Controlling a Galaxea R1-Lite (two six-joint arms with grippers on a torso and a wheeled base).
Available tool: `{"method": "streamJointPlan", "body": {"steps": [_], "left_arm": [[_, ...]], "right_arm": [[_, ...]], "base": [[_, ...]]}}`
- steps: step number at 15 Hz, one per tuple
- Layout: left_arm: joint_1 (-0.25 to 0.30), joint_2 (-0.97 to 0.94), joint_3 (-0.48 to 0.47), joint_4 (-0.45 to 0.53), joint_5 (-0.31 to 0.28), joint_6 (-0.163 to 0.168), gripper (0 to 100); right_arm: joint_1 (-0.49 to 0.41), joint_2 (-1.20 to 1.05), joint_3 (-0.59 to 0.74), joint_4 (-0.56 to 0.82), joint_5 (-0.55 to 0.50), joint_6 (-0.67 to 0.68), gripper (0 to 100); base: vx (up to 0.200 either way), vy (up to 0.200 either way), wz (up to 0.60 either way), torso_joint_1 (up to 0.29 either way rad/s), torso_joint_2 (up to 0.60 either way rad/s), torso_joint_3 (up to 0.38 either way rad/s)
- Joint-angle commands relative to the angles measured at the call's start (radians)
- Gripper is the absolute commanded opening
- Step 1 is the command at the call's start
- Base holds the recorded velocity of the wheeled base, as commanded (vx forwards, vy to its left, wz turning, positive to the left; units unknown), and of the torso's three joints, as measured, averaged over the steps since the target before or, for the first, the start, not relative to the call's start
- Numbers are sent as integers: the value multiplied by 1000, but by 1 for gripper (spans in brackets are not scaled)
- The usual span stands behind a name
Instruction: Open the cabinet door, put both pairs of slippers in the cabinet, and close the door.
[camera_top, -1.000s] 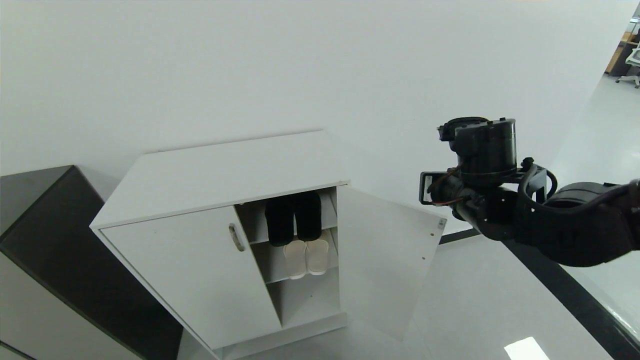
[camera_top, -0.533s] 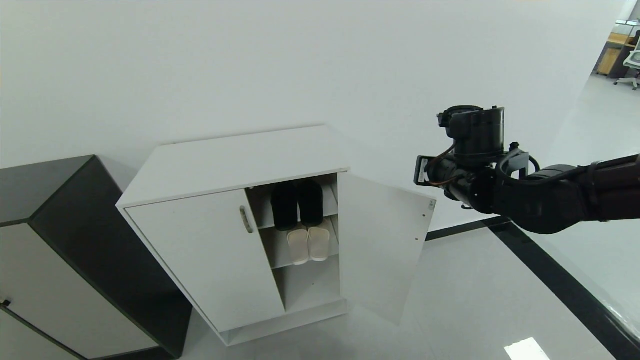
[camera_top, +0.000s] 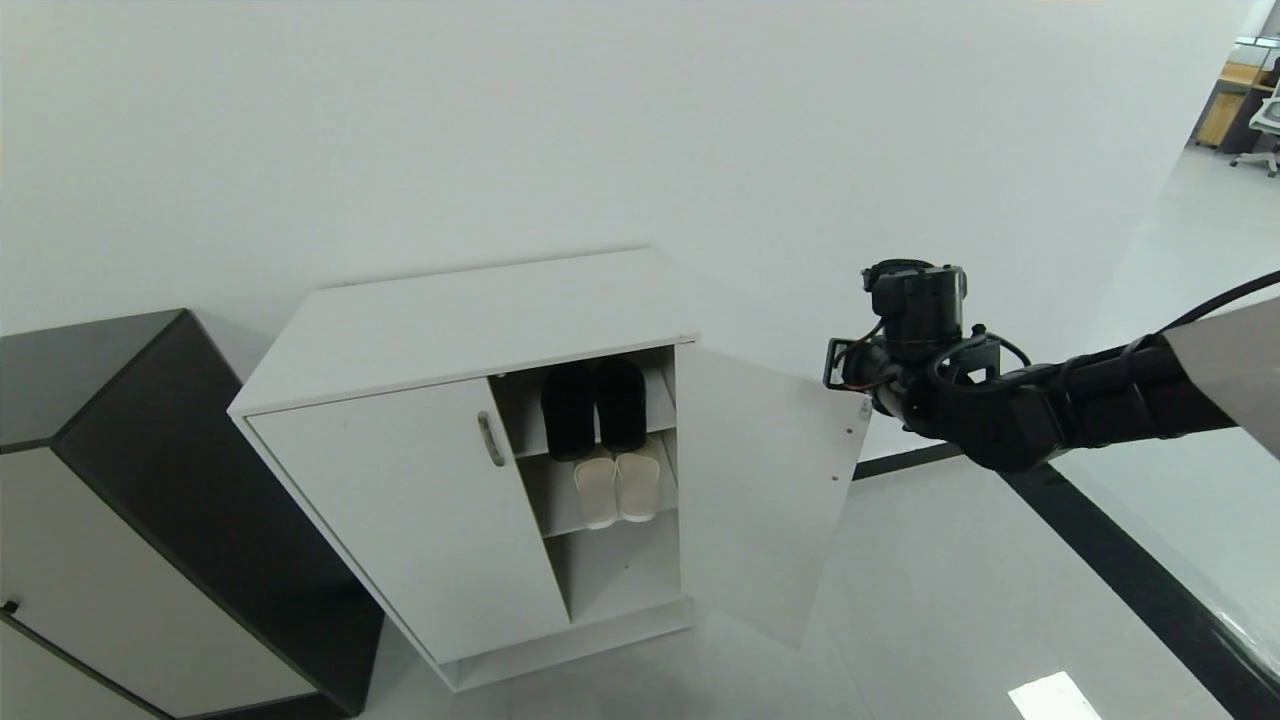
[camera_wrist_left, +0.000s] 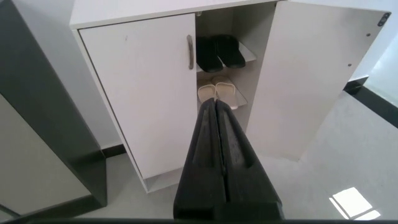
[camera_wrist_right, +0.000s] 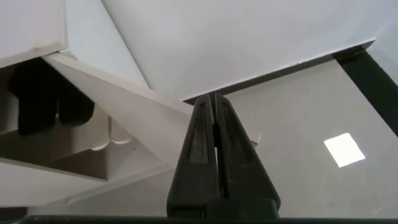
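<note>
Clenched on nothing, my right gripper (camera_wrist_right: 215, 106) has both fingers pressed together, sitting close to the top free corner of the open door (camera_top: 770, 480). Whether it touches that edge I can't quite tell. My left gripper (camera_wrist_left: 216, 109) is likewise closed and empty, facing the cabinet (camera_top: 470, 320) front.

From my head camera the cabinet lies toward seven o'clock, my right wrist toward three. The black slippers (camera_top: 595, 405) are on the upper shelf, and the pale slippers (camera_top: 615, 490) sit just below them at six o'clock on the next shelf.

With both pairs stowed, I judge that closing the door is the step in hand. Next I need my right fingers on the door's outer face, then a steady sweep toward nine o'clock until it meets the shut left door (camera_top: 400, 520).
</note>
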Motion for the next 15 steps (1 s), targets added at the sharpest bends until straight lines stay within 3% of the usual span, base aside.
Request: {"method": "streamJointPlan", "body": {"steps": [1,15], "left_arm": [[0,0,0,0,0,0,0],[0,0,0,0,-1,4,0]], "right_arm": [[-13,54,-13,-4,10,0,0],[-1,100,20,-45,24,1,0]], "base": [[0,0,0,0,0,0],[0,0,0,0,0,0]]}}
